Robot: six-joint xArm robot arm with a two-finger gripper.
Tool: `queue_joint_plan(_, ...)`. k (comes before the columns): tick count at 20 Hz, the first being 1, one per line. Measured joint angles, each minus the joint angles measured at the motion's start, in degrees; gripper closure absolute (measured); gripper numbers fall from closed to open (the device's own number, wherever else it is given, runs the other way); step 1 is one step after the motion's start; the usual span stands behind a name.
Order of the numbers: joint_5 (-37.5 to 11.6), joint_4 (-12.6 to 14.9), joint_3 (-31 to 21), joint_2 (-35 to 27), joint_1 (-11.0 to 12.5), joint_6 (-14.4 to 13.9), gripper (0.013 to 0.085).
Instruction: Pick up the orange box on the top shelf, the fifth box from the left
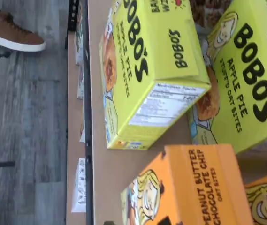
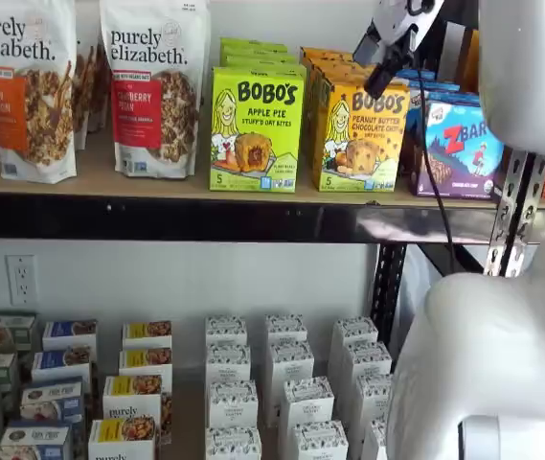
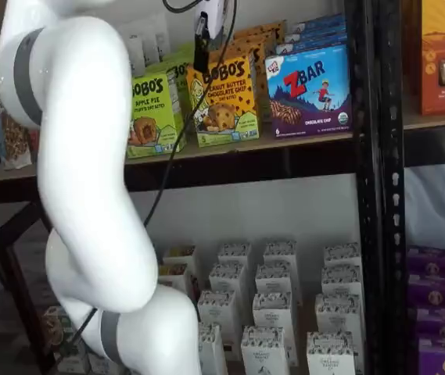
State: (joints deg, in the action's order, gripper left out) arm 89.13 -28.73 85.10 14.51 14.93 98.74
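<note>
White, bulky robot arm [image 3: 81,195] fills the foreground; its jaws, state unclear, hang in front of the upper part of the light, stiff yellow-orange cardboard box [image 2: 363,137] on the tan wooden tabletop [image 2: 100,177], best pinched across its narrow sides.

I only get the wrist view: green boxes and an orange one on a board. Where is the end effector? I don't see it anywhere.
Observer: In both shelf views the end effector hangs in front of the upper part of the orange box. Whether its fingers are open, I cannot tell.
Operator: What stands next to the orange box that I miss?
Observer: A blue box marked ZBAR, on the side away from the green ones.
Operator: And lower down?
Observer: A lower level with rows of small white boxes.
</note>
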Motion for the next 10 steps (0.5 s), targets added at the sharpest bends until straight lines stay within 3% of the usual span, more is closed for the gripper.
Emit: queue_joint_plan(10,-1.16,2.49,0.97,-2.32,-0.47,0.82,0.013)
